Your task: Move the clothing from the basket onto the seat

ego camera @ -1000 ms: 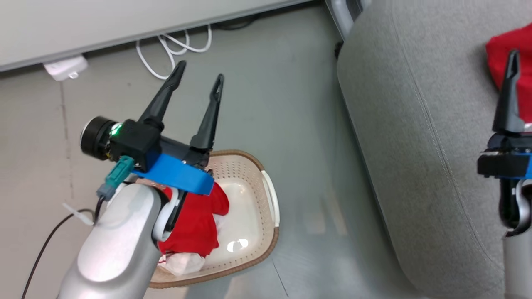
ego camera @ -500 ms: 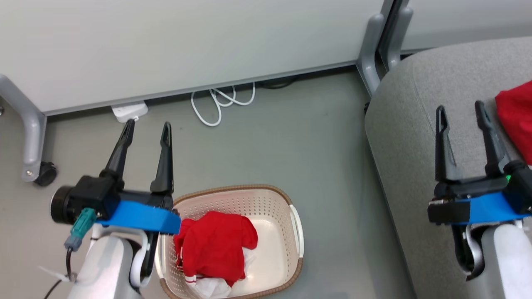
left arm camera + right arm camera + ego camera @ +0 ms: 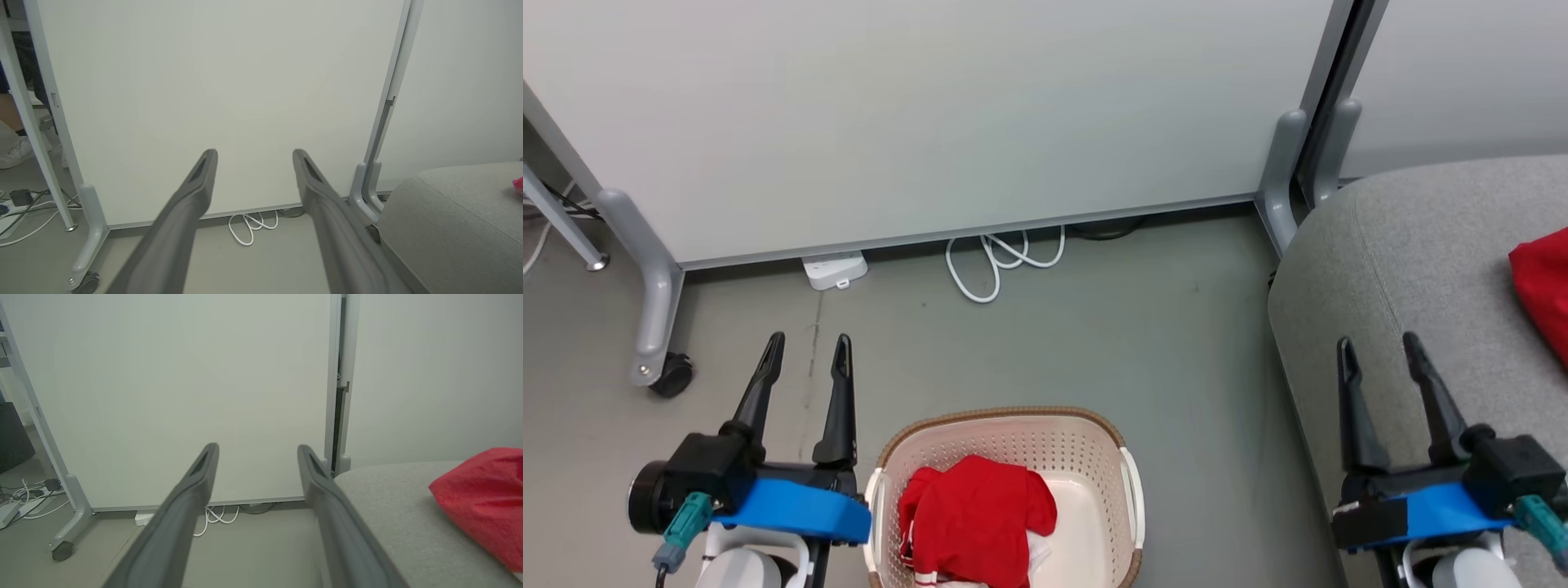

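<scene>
The cream basket point(image 3: 1094, 441) with a brown rim stands on the floor at the bottom centre of the head view. Red clothing point(image 3: 976, 518) with a bit of white lies bunched in its left half. Another red garment point(image 3: 1543, 290) point(image 3: 482, 498) rests on the grey seat point(image 3: 1413, 261) point(image 3: 449, 220) point(image 3: 388, 506) at the right. My left gripper point(image 3: 807, 341) point(image 3: 253, 154) is open and empty, just left of the basket. Over the seat's front left part my right gripper point(image 3: 1376, 343) point(image 3: 256, 448) also stands open with nothing between its fingers.
A white partition panel point(image 3: 931, 106) on grey wheeled legs point(image 3: 645, 278) stands behind the basket. A white cable coil point(image 3: 1005, 257) and a white power strip point(image 3: 833, 269) lie at its foot. A person's foot in a white shoe point(image 3: 16, 151) shows past the panel's left edge.
The head camera has tilted up, so the picture has slid down and the panel has come into sight. Both arms have drawn back low, left beside the basket, right over the seat.
</scene>
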Motion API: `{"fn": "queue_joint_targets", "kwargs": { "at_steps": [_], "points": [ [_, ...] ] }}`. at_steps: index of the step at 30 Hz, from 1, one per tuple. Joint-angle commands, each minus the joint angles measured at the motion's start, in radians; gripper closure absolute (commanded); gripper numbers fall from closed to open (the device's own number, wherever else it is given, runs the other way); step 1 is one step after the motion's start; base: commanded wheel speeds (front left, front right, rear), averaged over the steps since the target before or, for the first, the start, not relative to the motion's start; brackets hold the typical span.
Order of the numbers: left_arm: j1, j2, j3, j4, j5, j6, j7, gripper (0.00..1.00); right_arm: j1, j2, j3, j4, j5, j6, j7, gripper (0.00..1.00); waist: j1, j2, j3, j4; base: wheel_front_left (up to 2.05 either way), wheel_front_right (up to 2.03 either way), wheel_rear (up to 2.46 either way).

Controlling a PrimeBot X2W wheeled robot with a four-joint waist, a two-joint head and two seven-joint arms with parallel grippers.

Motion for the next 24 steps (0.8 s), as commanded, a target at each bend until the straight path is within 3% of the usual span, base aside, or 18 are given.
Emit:
{"fn": "queue_joint_targets", "kwargs": {
  "at_steps": [1,24],
  "points": [
    [0.013,-0.001,0.008,0.001,0.008,-0.006,-0.003,0.00,0.017,0.005,0.000,0.004,0.004,-0.001,-0.001,0.00,0.0001,0.0000,-0.009,0.006,0.00,0.00,0.00],
    [0.061,-0.022,0.062,0.027,0.042,-0.043,-0.003,0.00,0.049,0.021,0.003,0.042,0.001,-0.001,0.000,0.00,0.0001,0.0000,-0.038,0.021,0.00,0.00,0.00]
  ]
}}
